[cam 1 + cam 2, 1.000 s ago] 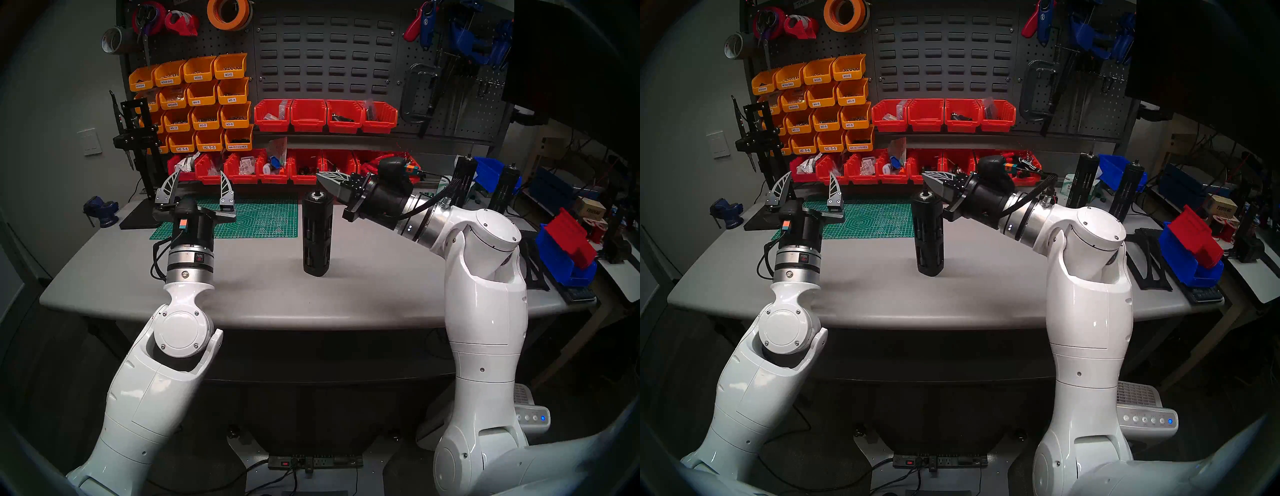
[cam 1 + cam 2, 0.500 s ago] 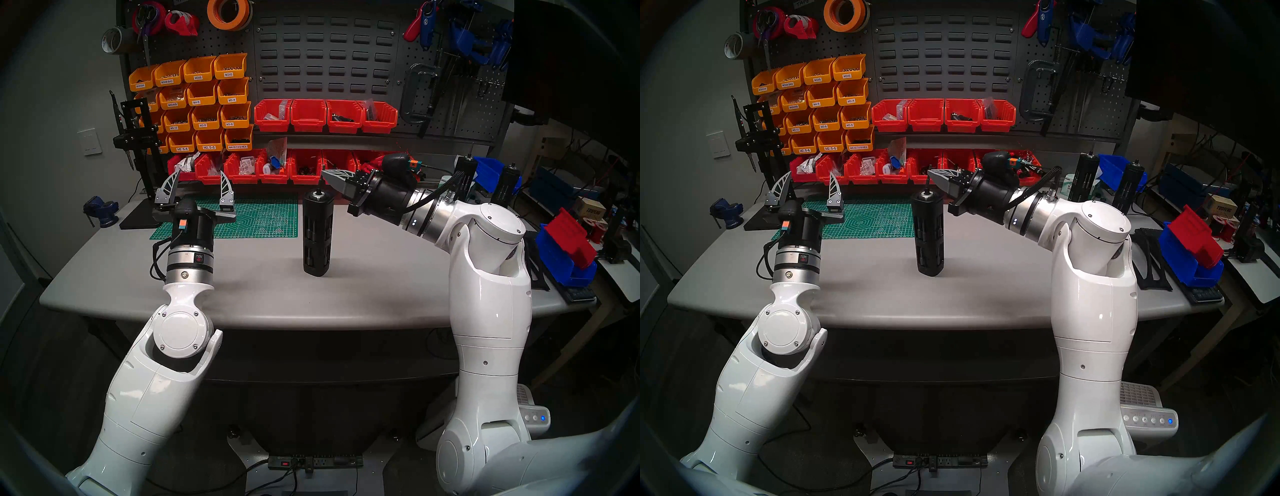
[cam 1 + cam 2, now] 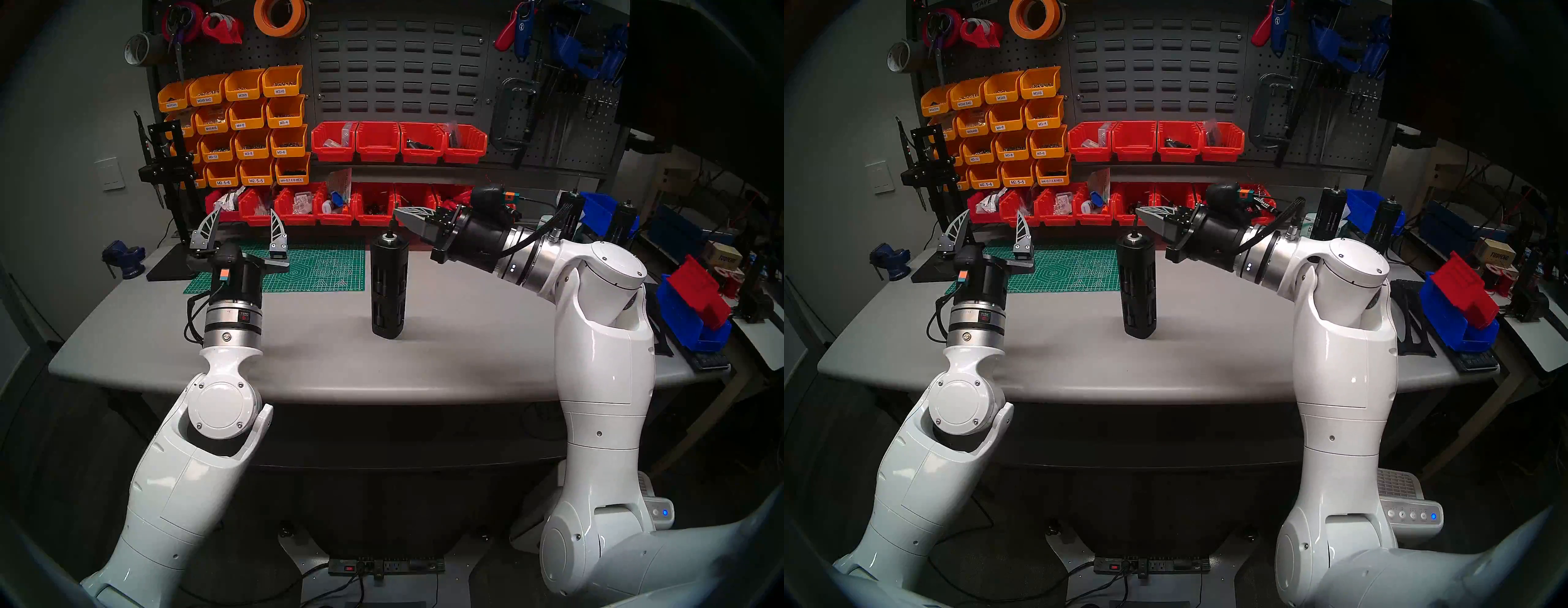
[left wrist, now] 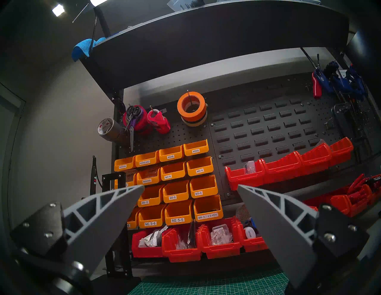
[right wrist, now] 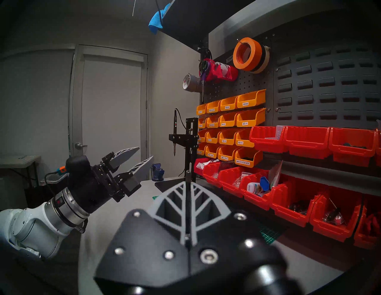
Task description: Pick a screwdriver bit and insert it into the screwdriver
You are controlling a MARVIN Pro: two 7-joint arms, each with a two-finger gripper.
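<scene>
The screwdriver (image 3: 389, 285) stands upright on the grey table (image 3: 466, 339), near its middle, just right of the green mat (image 3: 314, 271). A short dark stub sticks up from the socket on its top.

The right gripper (image 3: 399, 214) hangs level just above and to the right of the screwdriver's top, not touching it. Its fingers (image 5: 186, 203) are pressed together on the bit (image 5: 187, 175), a thin dark rod that pokes out past the fingertips; in the head view the bit (image 3: 393, 221) hangs down from the tip, just above the socket.

The left gripper (image 3: 245, 227) is well to the left, over the mat's left edge, pointing up and away. Its fingers (image 4: 107, 214) are spread wide and hold nothing.
</scene>
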